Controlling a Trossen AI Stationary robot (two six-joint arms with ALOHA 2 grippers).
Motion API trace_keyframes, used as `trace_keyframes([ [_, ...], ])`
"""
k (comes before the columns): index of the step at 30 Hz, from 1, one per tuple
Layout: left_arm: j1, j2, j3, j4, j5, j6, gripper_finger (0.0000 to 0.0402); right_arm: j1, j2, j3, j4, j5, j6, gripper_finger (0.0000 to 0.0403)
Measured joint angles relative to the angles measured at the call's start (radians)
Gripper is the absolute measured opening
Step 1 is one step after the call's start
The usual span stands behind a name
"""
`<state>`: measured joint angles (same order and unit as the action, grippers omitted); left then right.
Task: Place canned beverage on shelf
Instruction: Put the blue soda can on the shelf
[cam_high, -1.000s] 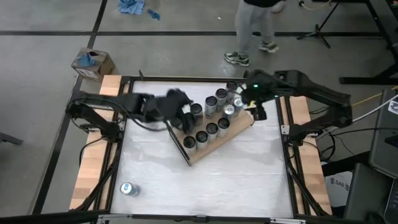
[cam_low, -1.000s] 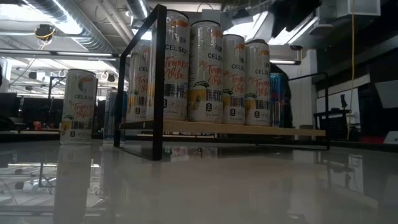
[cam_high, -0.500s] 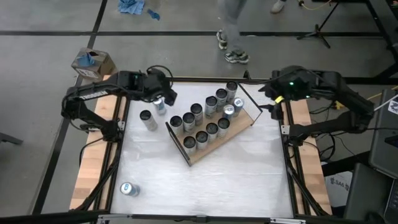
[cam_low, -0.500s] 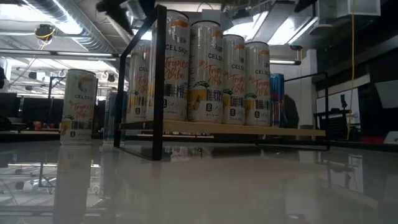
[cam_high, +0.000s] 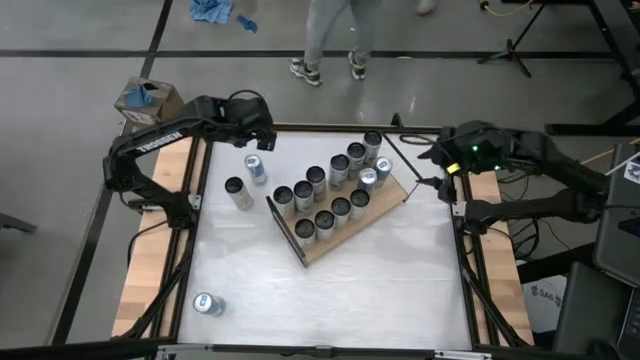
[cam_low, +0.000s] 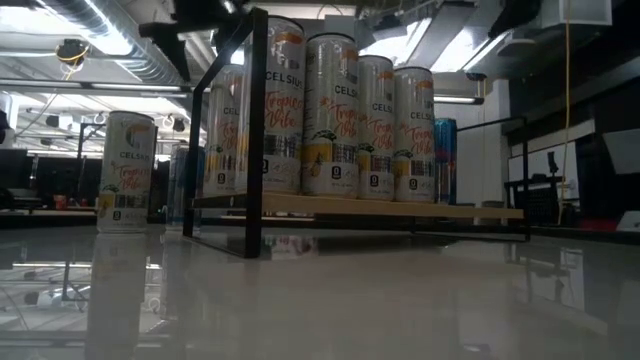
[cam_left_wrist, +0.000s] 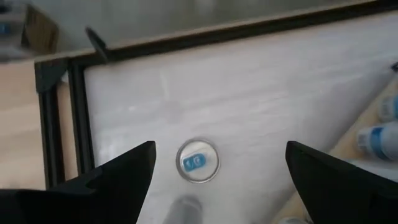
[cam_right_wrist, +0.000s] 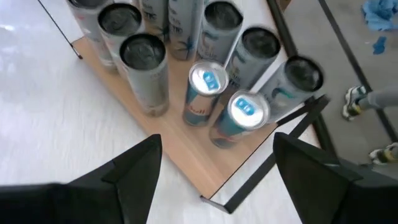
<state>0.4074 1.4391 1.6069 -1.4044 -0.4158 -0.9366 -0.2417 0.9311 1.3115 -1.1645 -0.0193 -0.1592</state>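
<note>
The shelf (cam_high: 372, 214), a light-brown board with a dark end panel, lies slantwise mid-table and carries several upright cans (cam_right_wrist: 144, 68), two of them blue-topped (cam_right_wrist: 207, 81). Left of it on the white table stand a blue-topped can (cam_high: 256, 168) and a dark-topped can (cam_high: 238, 192). Another blue-topped can (cam_high: 206, 304) stands near the front left corner. My left gripper (cam_high: 258, 130) hangs open over the far left corner, above and beyond the blue-topped can (cam_left_wrist: 198, 162). My right gripper (cam_right_wrist: 217, 146) is open above the table's far right edge, looking down at the shelf's right end.
Pale wooden planks (cam_high: 150, 260) and a black frame (cam_high: 300, 128) border the table. A cardboard box (cam_high: 150, 100) sits on the floor beyond the far left corner, and a person's legs (cam_high: 330, 40) pass behind the far edge. Bare white tabletop (cam_high: 380, 300) spreads in front of the shelf.
My left gripper has swung from above the shelf's left end toward the table's far left corner, turning as it went. My right gripper has drawn back from above the shelf's far right end toward the right edge. The person has walked leftward behind the table.
</note>
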Motion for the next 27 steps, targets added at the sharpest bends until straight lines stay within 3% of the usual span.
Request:
trace_keyframes([
  [4,0.037,0.024,-0.078,0.005,0.084,-0.004,0.0351,0.0,-0.042,-0.133,0.075,0.0,0.027,0.0296],
  [11,0.095,0.032,-0.268,0.083,0.141,-0.055,0.0351,0.0,-0.061,-0.276,0.134,-0.025,0.028,0.0296],
  [20,0.132,0.032,-0.384,0.257,0.223,-0.085,0.0351,-0.001,-0.063,-0.342,0.245,-0.037,0.028,0.0296],
  [27,0.132,0.031,-0.427,0.265,0.221,-0.136,0.0351,-0.001,-0.063,-0.343,0.26,-0.038,0.027,0.0296],
])
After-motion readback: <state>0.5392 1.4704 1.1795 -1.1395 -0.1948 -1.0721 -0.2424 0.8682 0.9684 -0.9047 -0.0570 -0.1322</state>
